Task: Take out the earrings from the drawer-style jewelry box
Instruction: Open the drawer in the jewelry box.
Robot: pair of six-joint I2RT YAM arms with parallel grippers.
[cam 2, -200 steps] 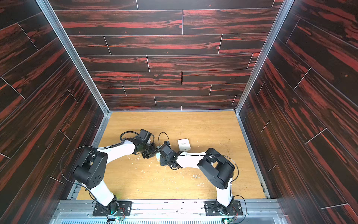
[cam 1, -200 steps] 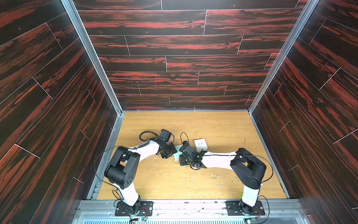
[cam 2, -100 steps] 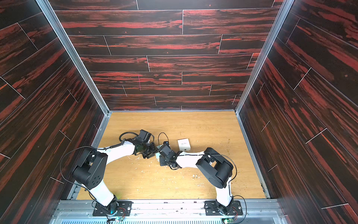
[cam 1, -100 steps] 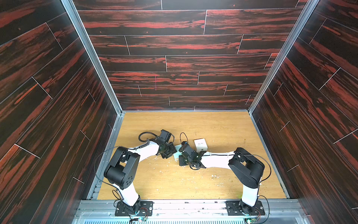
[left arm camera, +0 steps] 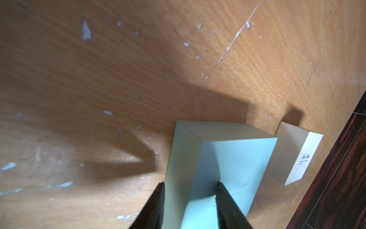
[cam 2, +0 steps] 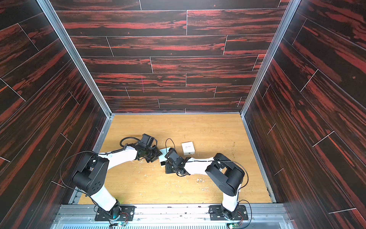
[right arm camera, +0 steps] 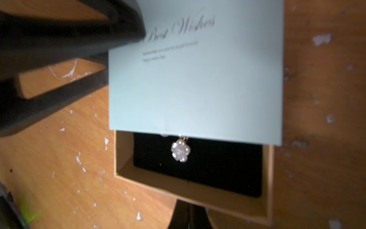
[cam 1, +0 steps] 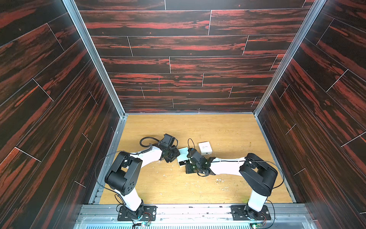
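The drawer-style jewelry box (right arm camera: 198, 89) is a pale teal sleeve with script lettering, lying mid-table in both top views (cam 1: 183, 155) (cam 2: 163, 155). Its tan tray (right arm camera: 217, 204), lined in black, sticks partly out. One pearly flower-shaped earring (right arm camera: 180, 150) lies on the lining at the sleeve's mouth; anything further in is hidden. My left gripper (left arm camera: 190, 190) (cam 1: 175, 156) is shut on the sleeve, a finger on each side. My right gripper (right arm camera: 190, 216) (cam 1: 187, 163) is shut just outside the tray's front wall, which hides its tips.
A small white box (cam 1: 205, 147) (cam 2: 187, 147) (left arm camera: 297, 154) with dark script stands just behind the teal one, towards the right arm. White flecks and scratches mark the wooden table (cam 1: 227, 130). Dark wood-patterned walls close in three sides.
My right gripper's jaws have closed at the tray's front. The left gripper has tightened slightly on the sleeve. Only the right arm has visibly moved.
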